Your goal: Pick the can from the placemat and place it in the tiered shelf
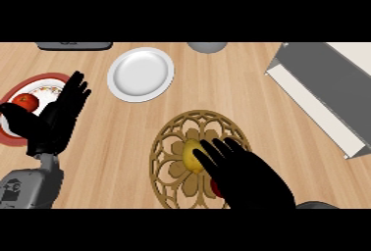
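The robot's right hand (250, 179) came in from the lower edge of the worktop (239, 88) and lay over the round brown placemat (174, 132), palm down. Its fingers were stretched out almost straight and a little spread, not curled round anything, so this hand had hold of nothing. The fingertips reached over the can (190, 156), a yellowish thing that sat near the middle of the placemat. Its right part was hidden under the fingers, and I could not tell if they touched it or only hung above it. A small red spot showed at the edge of the palm, but I could not say what it was. The left hand (62, 117) rested at the left side, fingers pointing up and relaxed, holding nothing. It stood in front of a plate with a red rim (43, 78), and a round red fruit (27, 101) lay on this plate just beside the hand. A white plate (141, 73) was further up on the worktop, between the two hands. The tiered shelf (319, 73), grey with pale boards, stood at the upper right, well apart from the can.
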Available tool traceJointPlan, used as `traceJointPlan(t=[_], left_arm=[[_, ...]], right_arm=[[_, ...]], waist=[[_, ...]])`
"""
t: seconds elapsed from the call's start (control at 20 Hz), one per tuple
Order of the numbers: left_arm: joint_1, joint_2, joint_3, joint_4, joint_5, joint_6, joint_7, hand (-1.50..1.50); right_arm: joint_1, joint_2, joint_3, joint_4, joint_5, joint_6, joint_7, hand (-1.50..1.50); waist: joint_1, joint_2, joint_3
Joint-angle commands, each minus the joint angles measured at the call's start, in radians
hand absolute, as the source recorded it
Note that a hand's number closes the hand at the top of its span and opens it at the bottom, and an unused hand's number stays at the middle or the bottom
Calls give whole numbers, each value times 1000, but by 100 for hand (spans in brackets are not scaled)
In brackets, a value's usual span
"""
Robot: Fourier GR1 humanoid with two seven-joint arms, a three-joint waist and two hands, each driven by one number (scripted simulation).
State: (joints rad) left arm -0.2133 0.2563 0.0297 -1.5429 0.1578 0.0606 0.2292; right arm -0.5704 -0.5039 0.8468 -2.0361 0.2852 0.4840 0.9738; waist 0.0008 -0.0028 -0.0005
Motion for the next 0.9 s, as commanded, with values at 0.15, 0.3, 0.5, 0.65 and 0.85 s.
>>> traceJointPlan(t=[0.15,0.3,0.5,0.65,0.85], left_arm=[[8,13,36,-25,29,-37,15,0],[4,16,38,-8,3,-41,-11,0],[-30,2,56,46,-4,-38,-12,0],[4,-8,52,50,3,-74,-66,0],[-124,0,71,96,-16,-37,30,0]], right_arm=[[70,37,25,48,119,54,27,-150],[110,50,0,34,144,82,25,-150],[136,106,-56,32,175,130,11,-150],[183,127,-33,99,276,77,-65,-150],[179,202,-37,173,326,121,-110,-150]], waist=[[2,1,1],[1,1,0],[-1,2,0],[1,3,0],[-2,3,0]])
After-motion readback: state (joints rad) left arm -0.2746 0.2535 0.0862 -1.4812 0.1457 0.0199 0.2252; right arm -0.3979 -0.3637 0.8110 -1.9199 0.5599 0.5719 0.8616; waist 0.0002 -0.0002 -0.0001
